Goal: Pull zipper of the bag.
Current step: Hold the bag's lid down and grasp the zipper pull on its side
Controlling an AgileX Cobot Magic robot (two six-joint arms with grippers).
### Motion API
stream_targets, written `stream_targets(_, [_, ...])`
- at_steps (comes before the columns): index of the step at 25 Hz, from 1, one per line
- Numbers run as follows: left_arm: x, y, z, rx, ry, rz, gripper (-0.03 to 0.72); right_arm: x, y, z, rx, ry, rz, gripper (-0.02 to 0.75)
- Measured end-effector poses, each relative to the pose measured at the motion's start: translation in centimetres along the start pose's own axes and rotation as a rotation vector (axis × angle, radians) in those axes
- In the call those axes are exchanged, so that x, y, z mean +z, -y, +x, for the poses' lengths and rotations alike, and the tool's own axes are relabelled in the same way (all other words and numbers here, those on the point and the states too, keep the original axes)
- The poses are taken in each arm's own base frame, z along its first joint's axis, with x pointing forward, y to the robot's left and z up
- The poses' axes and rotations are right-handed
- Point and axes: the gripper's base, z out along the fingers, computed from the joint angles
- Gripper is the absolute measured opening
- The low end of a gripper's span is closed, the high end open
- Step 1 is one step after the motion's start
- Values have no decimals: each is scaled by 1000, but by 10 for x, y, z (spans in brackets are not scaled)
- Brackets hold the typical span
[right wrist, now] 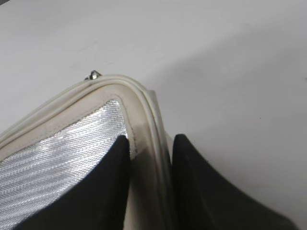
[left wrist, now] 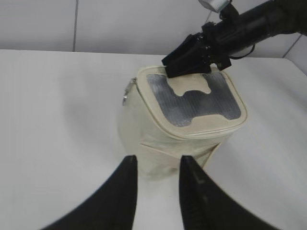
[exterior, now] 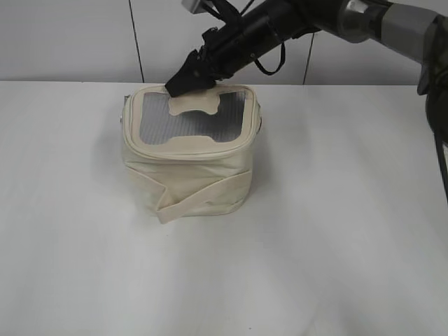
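A cream fabric bag (exterior: 192, 171) with a silver mesh top panel stands on the white table. Its metal zipper pull hangs at the upper left side (left wrist: 126, 96) and shows as a small metal tip in the right wrist view (right wrist: 93, 75). My right gripper (exterior: 183, 85) reaches in from the back right and its fingers (right wrist: 149, 140) clamp the rear top rim of the bag (right wrist: 141, 108), one finger on the lid and one outside. My left gripper (left wrist: 157, 160) is open and empty, high above the table, away from the bag. It is out of the exterior view.
The white table (exterior: 336, 231) spreads all around the bag. A pale wall with dark vertical seams (exterior: 136, 42) rises behind it. The right arm (exterior: 364, 17) crosses above the back right of the table.
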Motion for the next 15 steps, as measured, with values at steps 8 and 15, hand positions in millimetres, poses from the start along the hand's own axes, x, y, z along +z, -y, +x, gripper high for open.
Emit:
stream_targets(8, [109,-52,-43,-102,-122,266,249,0,-2,1,11,-16,-14,46])
stream_targets(15, [189,-127,-50,117,-178,313,429,0,-2,1,28,-19,-16,46])
